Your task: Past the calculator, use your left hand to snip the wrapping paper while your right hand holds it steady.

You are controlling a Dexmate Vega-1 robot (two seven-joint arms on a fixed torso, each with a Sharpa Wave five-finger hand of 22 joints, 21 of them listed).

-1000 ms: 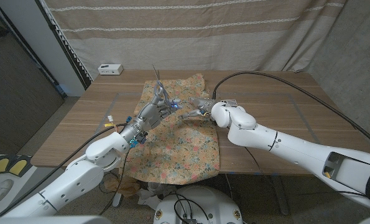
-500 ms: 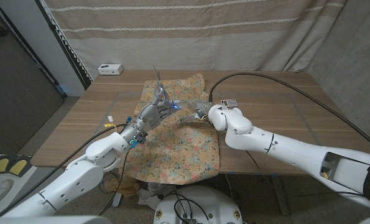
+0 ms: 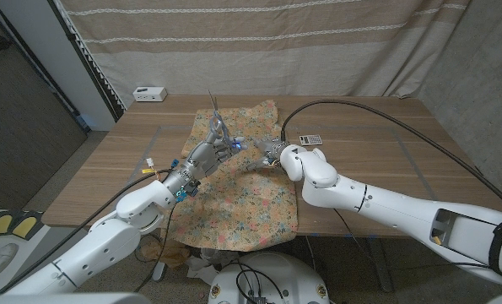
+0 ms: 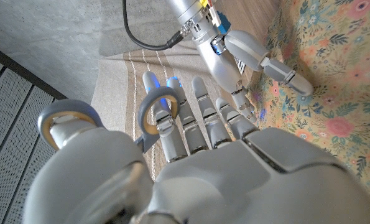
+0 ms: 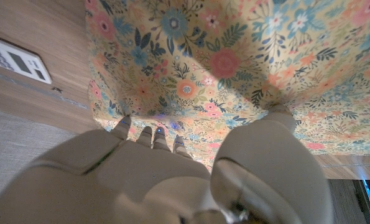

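The floral wrapping paper [image 3: 242, 198] lies down the middle of the table and hangs over its near edge. My left hand [image 3: 207, 154] grips grey scissors [image 3: 214, 118] over the paper's left side, blades pointing away from me. The scissors' loops [image 4: 153, 118] sit around the fingers of that hand [image 4: 203, 143]. My right hand [image 3: 267, 153] rests open on the paper, close to the left hand. Its fingertips [image 5: 148, 134] and thumb touch the paper [image 5: 234, 56]. The small calculator [image 3: 311, 139] lies just right of the right hand, on bare wood [image 5: 15, 58].
A white box [image 3: 149, 93] stands at the table's back left corner. A black cable [image 3: 377, 105] arcs over the right half of the table. A striped curtain hangs behind the table [image 3: 385, 160].
My right hand and forearm have come down a little toward the paper. The left hand with the scissors has barely moved.
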